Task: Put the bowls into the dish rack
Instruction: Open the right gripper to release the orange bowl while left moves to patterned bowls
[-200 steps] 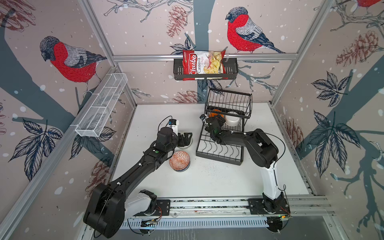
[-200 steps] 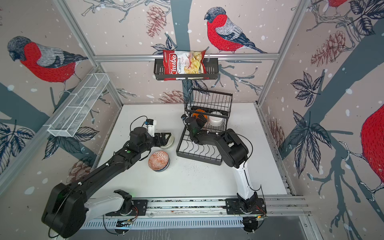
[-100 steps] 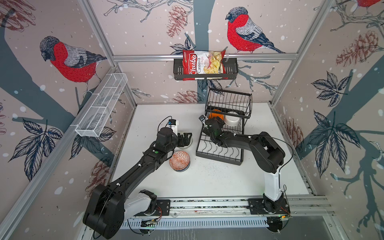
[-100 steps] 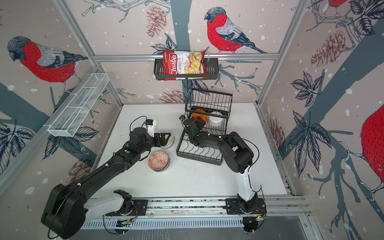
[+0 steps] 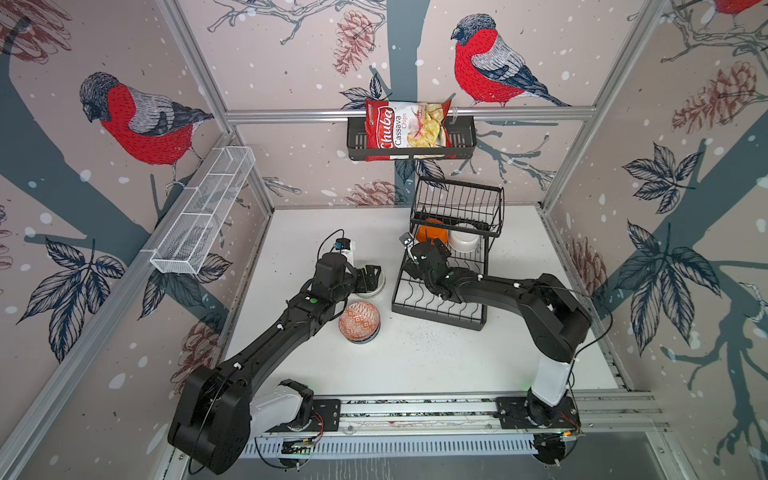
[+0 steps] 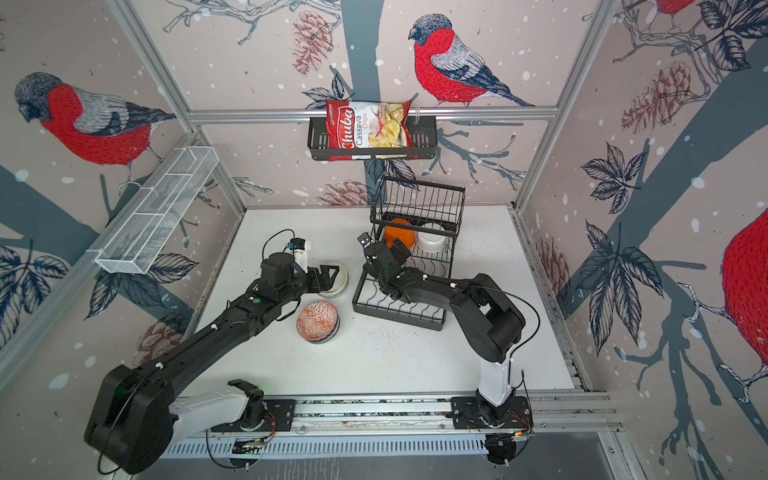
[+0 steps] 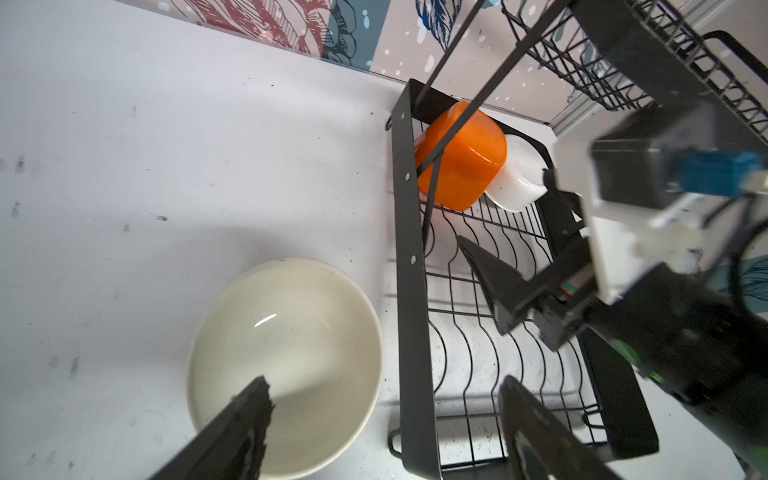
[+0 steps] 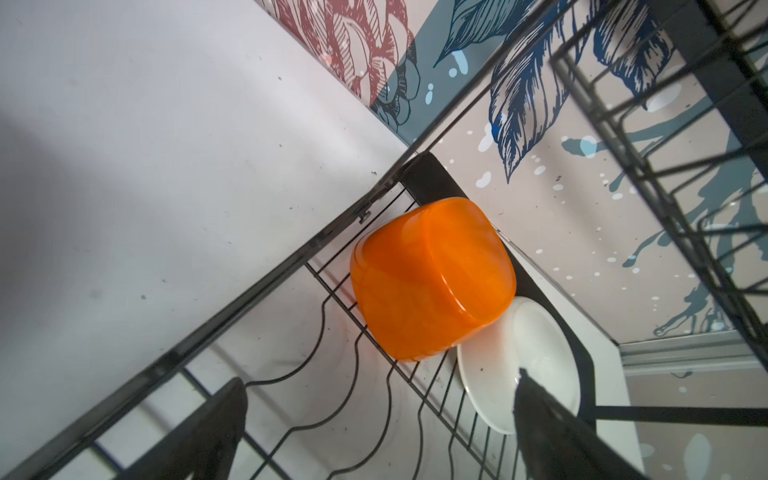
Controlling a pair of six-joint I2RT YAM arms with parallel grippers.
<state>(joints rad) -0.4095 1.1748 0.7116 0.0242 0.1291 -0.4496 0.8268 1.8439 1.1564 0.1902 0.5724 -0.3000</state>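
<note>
The black dish rack (image 5: 437, 318) stands at the back right of the table. An orange bowl (image 5: 432, 232) (image 8: 428, 282) and a white bowl (image 5: 464, 242) (image 8: 523, 357) lie at the far end of its flat tray, under the raised basket. My right gripper (image 5: 430, 252) (image 8: 380, 415) hangs open over the tray, just short of the orange bowl, holding nothing. A cream bowl (image 5: 375, 289) (image 7: 286, 332) sits upright left of the rack. My left gripper (image 5: 371, 277) (image 7: 382, 384) is open above it, both fingers on the bowl's side of the rack. An orange-red patterned bowl (image 5: 358, 322) sits nearer the front.
The rack's raised wire basket (image 5: 457, 203) overhangs the two loaded bowls. A black wall basket (image 5: 357, 143) with a chips bag (image 5: 405, 129) hangs on the back rail. A white mesh tray (image 5: 199, 216) is fixed to the left wall.
My right arm has drawn back a little from the orange bowl, its elbow swinging right. The left arm and all bowls have stayed put.
</note>
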